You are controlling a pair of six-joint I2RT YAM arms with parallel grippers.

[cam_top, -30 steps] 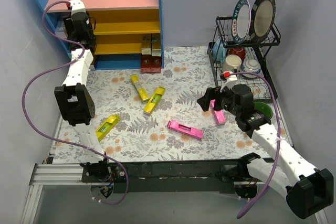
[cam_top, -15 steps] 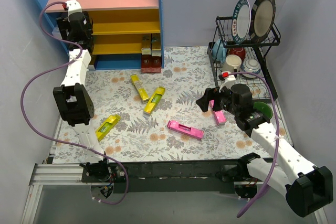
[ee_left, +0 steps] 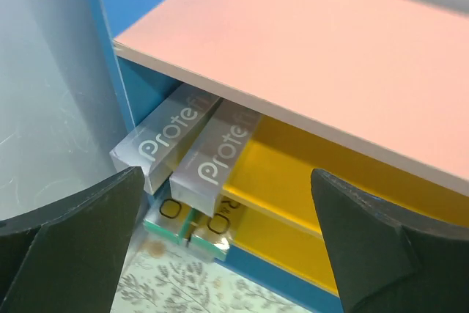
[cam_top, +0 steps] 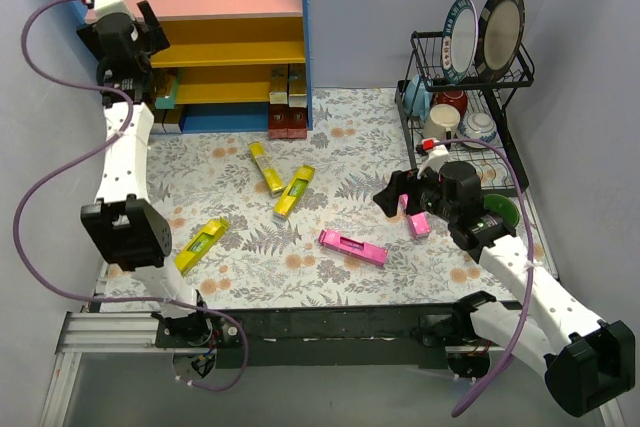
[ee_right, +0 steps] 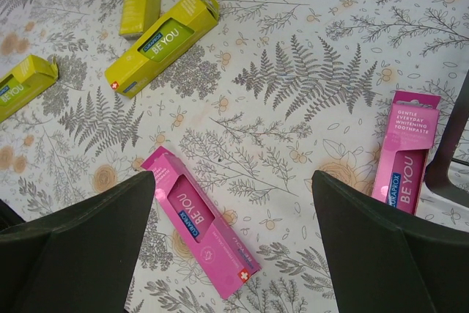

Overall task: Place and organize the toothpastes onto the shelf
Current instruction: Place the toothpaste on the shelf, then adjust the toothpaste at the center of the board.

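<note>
Toothpastes tucked under shelf top, left claw spread

We read "Prote" on the left silver-white box and on the silver-white box beside it, "CURAPROX BE YOU" on the yellow box and on the near pink box, "GENTLE EVERYDAY WHITENING TOOTHPASTE" on the right pink box

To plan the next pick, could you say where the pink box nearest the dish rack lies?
Top view, right side: the pink box lies flat beside the right claw, left of the dish rack.
</note>
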